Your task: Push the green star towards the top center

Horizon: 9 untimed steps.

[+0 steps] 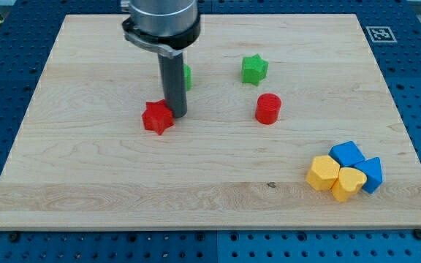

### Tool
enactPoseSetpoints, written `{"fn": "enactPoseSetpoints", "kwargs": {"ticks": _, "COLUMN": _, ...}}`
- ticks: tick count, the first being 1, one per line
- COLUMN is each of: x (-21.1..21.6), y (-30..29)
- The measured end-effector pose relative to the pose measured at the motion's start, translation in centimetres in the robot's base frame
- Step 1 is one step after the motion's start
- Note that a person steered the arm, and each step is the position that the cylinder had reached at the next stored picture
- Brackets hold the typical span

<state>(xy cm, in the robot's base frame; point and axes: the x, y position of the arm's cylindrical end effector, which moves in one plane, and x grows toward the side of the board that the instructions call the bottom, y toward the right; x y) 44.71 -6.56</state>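
The green star (253, 69) lies on the wooden board (86, 168) right of centre, in the upper part. My tip (177, 115) rests on the board well to the star's left, just right of a red star (157, 117) and touching or nearly touching it. A second green block (187, 77) sits right behind the rod, mostly hidden by it, so its shape cannot be made out.
A red cylinder (267, 109) stands just below the green star. At the lower right lie two blue blocks (347, 154) (371, 174) and two yellow blocks (322, 173) (349, 182), packed together. A marker tag (378, 33) sits at the board's top right corner.
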Motion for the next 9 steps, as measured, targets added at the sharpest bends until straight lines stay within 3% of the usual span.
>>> {"fn": "enactPoseSetpoints", "kwargs": {"ticks": 4, "x": -4.3, "y": 7.0}}
{"fn": "enactPoseSetpoints", "kwargs": {"ticks": 6, "x": -5.0, "y": 13.2}}
{"fn": "enactPoseSetpoints", "kwargs": {"ticks": 7, "x": -7.1, "y": 13.6}}
{"fn": "enactPoseSetpoints", "kwargs": {"ticks": 9, "x": -11.4, "y": 8.8}}
